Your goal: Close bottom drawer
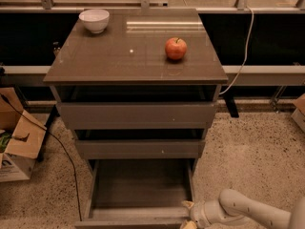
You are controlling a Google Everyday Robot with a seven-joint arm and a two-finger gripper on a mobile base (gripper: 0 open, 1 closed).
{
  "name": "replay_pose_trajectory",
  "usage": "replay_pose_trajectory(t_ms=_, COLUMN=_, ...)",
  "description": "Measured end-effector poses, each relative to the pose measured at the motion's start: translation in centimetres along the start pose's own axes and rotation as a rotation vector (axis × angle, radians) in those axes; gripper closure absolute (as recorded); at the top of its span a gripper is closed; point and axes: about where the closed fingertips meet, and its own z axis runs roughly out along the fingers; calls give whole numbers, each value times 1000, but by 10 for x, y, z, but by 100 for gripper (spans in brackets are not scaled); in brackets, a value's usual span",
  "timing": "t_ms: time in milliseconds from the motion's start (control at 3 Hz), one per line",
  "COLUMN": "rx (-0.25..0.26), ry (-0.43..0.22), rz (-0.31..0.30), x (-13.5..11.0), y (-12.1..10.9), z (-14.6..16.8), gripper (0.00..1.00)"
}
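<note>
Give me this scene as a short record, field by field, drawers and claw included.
bottom drawer: pulled far out
middle drawer: slightly out
top drawer: slightly out
claw: at bottom drawer's front right corner
cabinet top: apple on right, bowl at back left
floor, left: cardboard box

Dim warm light, pincer lower right
</note>
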Motion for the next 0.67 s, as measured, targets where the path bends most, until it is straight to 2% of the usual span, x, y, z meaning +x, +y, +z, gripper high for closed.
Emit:
replay_pose_trajectory(t_ms=333, rx=37, ry=-28, rz=-139, x=-31, y=43, z=-32, gripper=17)
replay_pose_trajectory(t_ms=667, rx=56, ry=-46, rz=-201, x=-42, y=65, z=-50, gripper=39)
